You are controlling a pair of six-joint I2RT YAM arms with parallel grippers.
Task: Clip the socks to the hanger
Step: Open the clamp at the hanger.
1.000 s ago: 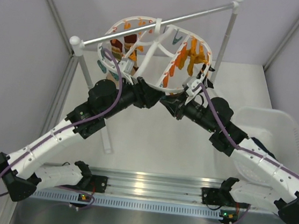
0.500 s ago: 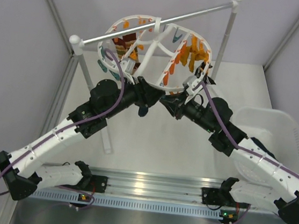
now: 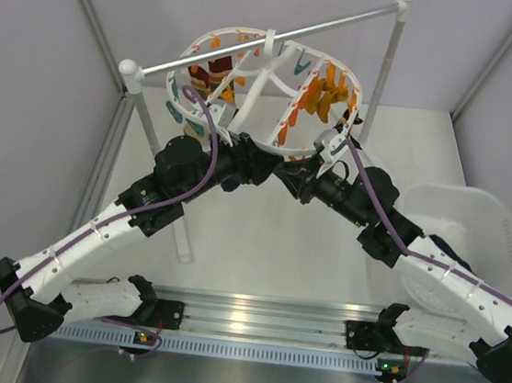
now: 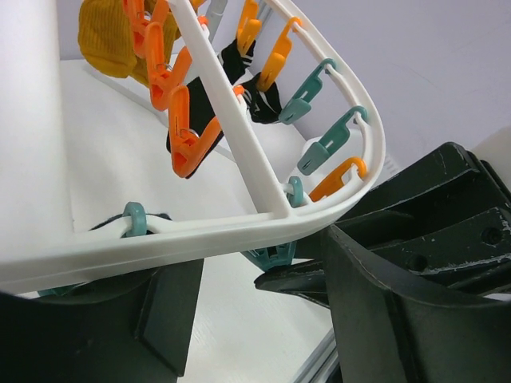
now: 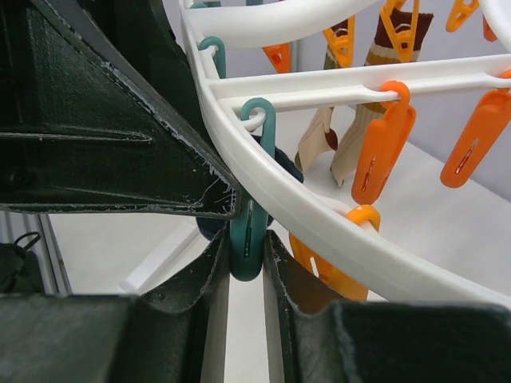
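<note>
**Both hands meet at the hanger's 6 o'clock rim, the sock drawn up to a clip**

Half a second ago a dark fold of sock drooped below the left hand; it no longer hangs there, and both arms sit as high as before against the hanger. The hanger is smooth white plastic, an oval ring with straight cross bars hung with glossy orange and teal pegs. The right hand is clenched on a teal clip, its matte black fingers pinching both flanks. The navy sock shows only as soft dark cloth just behind that clip. The left hand's fingers stand wide apart, released, with the rim crossing above them. A knitted mustard sock hangs at 2 o'clock on the ring.
</note>
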